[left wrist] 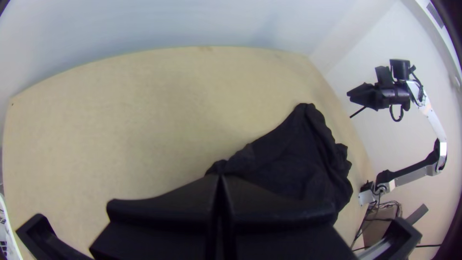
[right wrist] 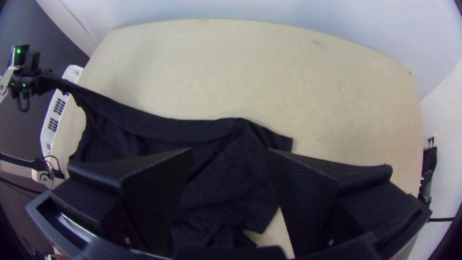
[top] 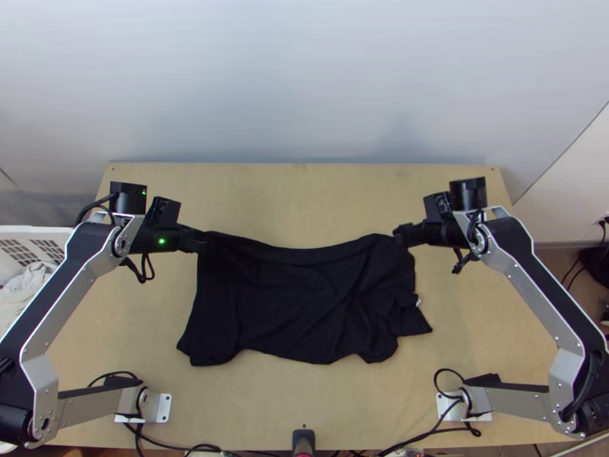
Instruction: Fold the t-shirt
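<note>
The black t-shirt [top: 297, 297] lies across the middle of the table in a wide, wrinkled shape, bunched near its right end. At its far left corner my left gripper [top: 199, 242] is shut on the cloth; in the left wrist view the fingers of the left gripper [left wrist: 220, 178] meet over the shirt [left wrist: 298, 154]. My right gripper [top: 399, 234] is at the far right corner. Seen in the right wrist view, the right gripper [right wrist: 230, 156] stands open above the shirt [right wrist: 226, 178], its fingers wide apart with cloth below them.
A white basket [top: 34, 232] holding light cloth stands left of the wooden table [top: 304, 194]. Cables [top: 426, 434] run along the near edge, beside a small dark device [top: 303, 442]. A pale wall rises behind the far edge.
</note>
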Motion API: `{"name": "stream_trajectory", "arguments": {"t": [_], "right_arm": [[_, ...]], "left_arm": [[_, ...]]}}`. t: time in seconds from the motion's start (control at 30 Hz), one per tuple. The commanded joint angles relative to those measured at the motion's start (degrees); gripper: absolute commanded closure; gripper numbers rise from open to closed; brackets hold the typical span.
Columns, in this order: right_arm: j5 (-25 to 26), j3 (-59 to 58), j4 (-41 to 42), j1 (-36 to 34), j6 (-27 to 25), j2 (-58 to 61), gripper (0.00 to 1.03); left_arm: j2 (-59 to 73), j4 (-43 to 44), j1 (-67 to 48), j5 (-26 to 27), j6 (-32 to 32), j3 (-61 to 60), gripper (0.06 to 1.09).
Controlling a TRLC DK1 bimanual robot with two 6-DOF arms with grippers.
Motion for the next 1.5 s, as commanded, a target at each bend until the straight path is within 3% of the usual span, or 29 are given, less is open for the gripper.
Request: {"name": "stream_trajectory", "arguments": {"t": [0.0, 0.4, 0.83, 1.0, 1.13, 1.23, 1.47], "right_arm": [[0.0, -4.91, -2.5, -0.36, -2.18, 0.04, 0.31], [1.32, -11.15, -1.8, -4.75, -8.6, 5.75, 0.31], [2.99, -15.37, 1.81, -4.49, -9.83, 10.41, 0.32], [3.17, -15.28, 3.65, -4.31, -10.18, 10.68, 0.42], [3.17, -13.96, 4.09, -4.14, -10.27, 11.55, 0.42], [3.17, -13.44, 4.8, -3.17, -10.27, 11.82, 0.59], [3.17, -13.35, 5.76, 0.96, -11.06, 12.26, 0.87]], "left_arm": [[0.78, 0.18, 0.49, -0.06, 0.43, 0.47, 1.05], [2.54, -1.84, 4.71, 0.56, 0.87, 5.65, 1.05], [2.8, -2.81, 6.02, 0.64, 1.66, 7.15, 1.05], [3.59, -3.07, 6.46, 0.73, 1.93, 8.29, 1.05], [3.77, -3.25, 6.46, 0.73, 1.93, 8.73, 1.05], [4.03, -3.42, 6.46, 0.73, 1.93, 8.9, 1.05], [4.29, -3.51, 6.82, 0.73, 1.84, 9.52, 1.05]]}}
